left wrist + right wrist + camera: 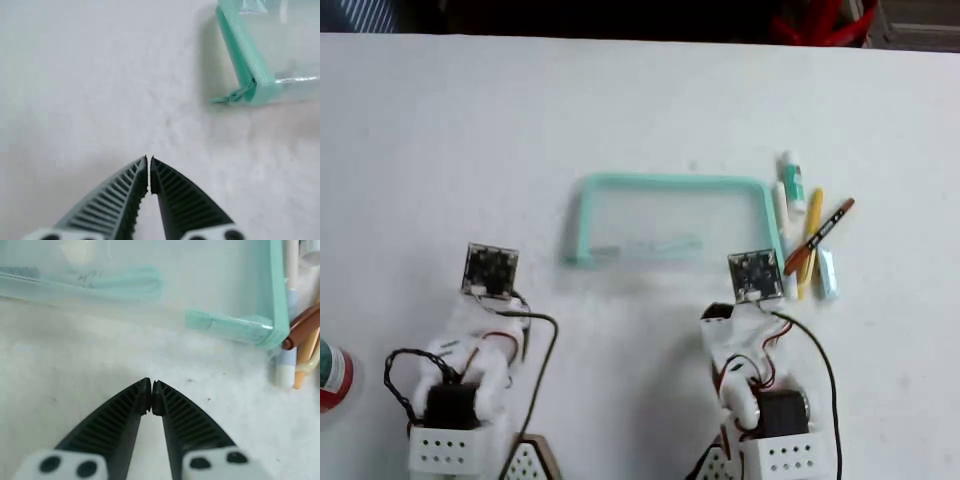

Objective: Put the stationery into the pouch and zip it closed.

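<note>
- Black ribbed fingers [120, 195] of the left gripper [149, 161] met tip to tip, holding nothing. They hovered over the bare table [75, 75], short of the near left corner of the pouch [240, 55] and apart from it.
- Fingers [190, 425] of the right gripper [151, 387] were likewise pressed together on nothing, just in front of the pouch's near right corner and not touching it.
- Clear-sided, the pouch [670, 182] lay flat with a teal border along its left, far and right edges. Whether its zip was open could not be told.
- Stationery lay outside the pouch in a loose bundle just beside its right edge:
  - a white tube with a green label [791, 180] at the far end;
  - a white marker [784, 215] along the teal border;
  - a yellow pen [813, 210] beside the marker;
  - a brown pen [823, 232] with orange tips, crossed at a slant over the yellow pen;
  - a pale blue piece [827, 272] at the near end.
- Both arms sat on white bases on the pouch's near side, one towards each of its corners.
- Well to the pouch's left, a red, white and green can [332, 375] stood on the table.
</note>
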Controlling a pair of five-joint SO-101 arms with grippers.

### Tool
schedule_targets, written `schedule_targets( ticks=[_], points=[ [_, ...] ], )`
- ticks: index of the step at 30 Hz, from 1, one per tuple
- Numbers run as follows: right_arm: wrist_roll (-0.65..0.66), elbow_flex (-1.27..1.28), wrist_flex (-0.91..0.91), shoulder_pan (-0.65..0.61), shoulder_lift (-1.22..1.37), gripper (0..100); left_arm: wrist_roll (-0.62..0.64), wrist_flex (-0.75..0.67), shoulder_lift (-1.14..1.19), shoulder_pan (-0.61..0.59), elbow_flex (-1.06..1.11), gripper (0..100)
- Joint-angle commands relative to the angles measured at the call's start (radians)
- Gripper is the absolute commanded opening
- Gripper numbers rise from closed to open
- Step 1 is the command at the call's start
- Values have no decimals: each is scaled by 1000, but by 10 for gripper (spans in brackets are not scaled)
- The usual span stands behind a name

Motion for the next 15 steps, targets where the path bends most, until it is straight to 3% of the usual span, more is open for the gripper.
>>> schedule_targets(
  ticks=[1, 3, 15],
  points=[
    [-6, 8, -13, 8, -4, 19, 8, 127, -5, 10, -3, 33],
    [-6, 8, -13, 8, -4, 19, 8, 184, -5, 10, -3, 33],
    [-6, 8, -13, 8, -4, 19, 8, 186, -5, 10, -3, 33]
  ],
)
